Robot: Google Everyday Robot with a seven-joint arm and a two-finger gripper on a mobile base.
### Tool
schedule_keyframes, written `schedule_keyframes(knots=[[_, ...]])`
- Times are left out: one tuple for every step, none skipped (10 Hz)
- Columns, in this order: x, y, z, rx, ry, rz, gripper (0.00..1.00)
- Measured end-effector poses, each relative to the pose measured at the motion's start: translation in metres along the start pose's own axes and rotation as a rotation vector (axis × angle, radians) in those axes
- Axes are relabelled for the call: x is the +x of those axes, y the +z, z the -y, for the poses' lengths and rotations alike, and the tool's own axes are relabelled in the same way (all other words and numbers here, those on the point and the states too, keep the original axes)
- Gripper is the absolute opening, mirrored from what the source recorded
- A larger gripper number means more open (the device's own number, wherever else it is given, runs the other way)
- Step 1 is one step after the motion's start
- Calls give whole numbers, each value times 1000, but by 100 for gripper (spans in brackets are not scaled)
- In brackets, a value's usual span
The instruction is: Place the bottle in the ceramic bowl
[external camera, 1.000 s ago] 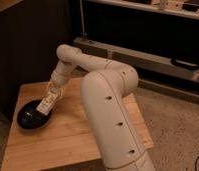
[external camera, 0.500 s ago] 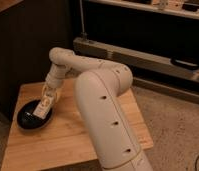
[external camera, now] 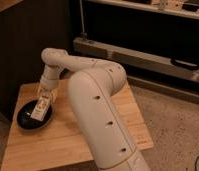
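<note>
The ceramic bowl (external camera: pixel 27 120) is a shallow glossy black bowl on the left part of the wooden table (external camera: pixel 68 135). The bottle (external camera: pixel 40 108) is slim and whitish with a reddish mark, tilted with its lower end inside the bowl, over its right half. My gripper (external camera: pixel 45 96) is at the end of the white arm, directly above the bowl's right rim, at the bottle's upper end. The arm's wrist hides the top of the bottle.
My large white arm (external camera: pixel 98 110) crosses the middle of the table. A dark cabinet (external camera: pixel 28 45) stands behind the table on the left. A low metal shelf rail (external camera: pixel 143 57) runs along the back right. Speckled floor (external camera: pixel 178 130) lies to the right.
The arm has swung a little further left and the gripper has started to open, the bottle's lower end still inside the bowl.
</note>
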Motion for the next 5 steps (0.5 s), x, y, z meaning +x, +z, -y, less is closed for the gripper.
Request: schedule_keyframes(knots=[[-1, 1, 0, -2, 1, -4, 60], [0, 3, 0, -5, -6, -11, 69], [-1, 2, 0, -5, -6, -10, 72], [-1, 2, 0, -5, -5, -10, 72], [0, 2, 0, -5, -6, -11, 72]])
